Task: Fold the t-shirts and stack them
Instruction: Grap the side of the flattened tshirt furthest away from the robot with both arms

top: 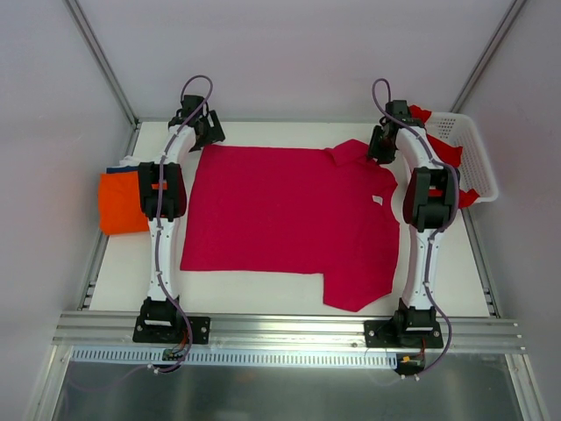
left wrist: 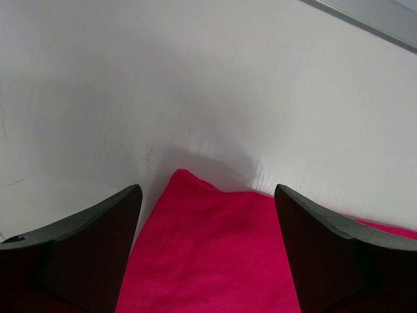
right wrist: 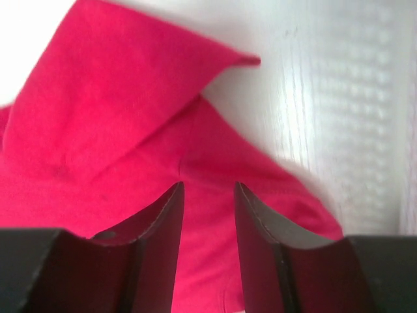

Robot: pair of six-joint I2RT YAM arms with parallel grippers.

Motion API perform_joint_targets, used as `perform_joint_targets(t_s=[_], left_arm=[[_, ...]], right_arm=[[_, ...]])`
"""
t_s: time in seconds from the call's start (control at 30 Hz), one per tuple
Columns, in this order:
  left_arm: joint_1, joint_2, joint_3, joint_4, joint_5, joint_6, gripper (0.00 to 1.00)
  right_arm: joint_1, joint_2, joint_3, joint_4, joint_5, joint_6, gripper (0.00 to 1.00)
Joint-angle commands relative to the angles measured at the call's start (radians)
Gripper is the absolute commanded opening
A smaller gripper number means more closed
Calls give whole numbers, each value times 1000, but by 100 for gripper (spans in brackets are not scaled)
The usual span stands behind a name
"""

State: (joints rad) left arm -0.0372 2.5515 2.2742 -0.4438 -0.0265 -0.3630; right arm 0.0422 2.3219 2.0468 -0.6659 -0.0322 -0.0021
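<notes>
- Magenta t-shirt [top: 280, 215] lies spread flat on the table [top: 263, 289] between the arms, not yet folded.
- Left gripper [left wrist: 205, 195] straddles its far corner, jaws spread wide.
- Right gripper [right wrist: 208, 189] sits over the far shoulder, jaws narrow; whether it is pinching cloth cannot be told.
- Next move, likely: pinch both far points and fold nearward.

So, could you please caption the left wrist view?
The left hand, black fingers open, straddles a corner of the crimson-pink cloth t-shirt on the white table.

Bare table [top: 254, 291] strip along the near edge, magenta t-shirt [top: 280, 210] covering the middle, orange t-shirt [top: 118, 203] at left edge, basket [top: 480, 162] blocking far right.
</notes>
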Motion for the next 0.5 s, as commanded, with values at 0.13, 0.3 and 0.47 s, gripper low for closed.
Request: perform_joint_targets(t_s=[0.13,0.3,0.47], left_arm=[[8,4,44,5,5,-17,84],[13,4,45,7,7,-19,81],[19,7,48,7,16,-28,80]], right_arm=[[1,96,168,12,73,83,40],[1,111,190,81,101,125,41],[-1,139,214,114,124,162,41]])
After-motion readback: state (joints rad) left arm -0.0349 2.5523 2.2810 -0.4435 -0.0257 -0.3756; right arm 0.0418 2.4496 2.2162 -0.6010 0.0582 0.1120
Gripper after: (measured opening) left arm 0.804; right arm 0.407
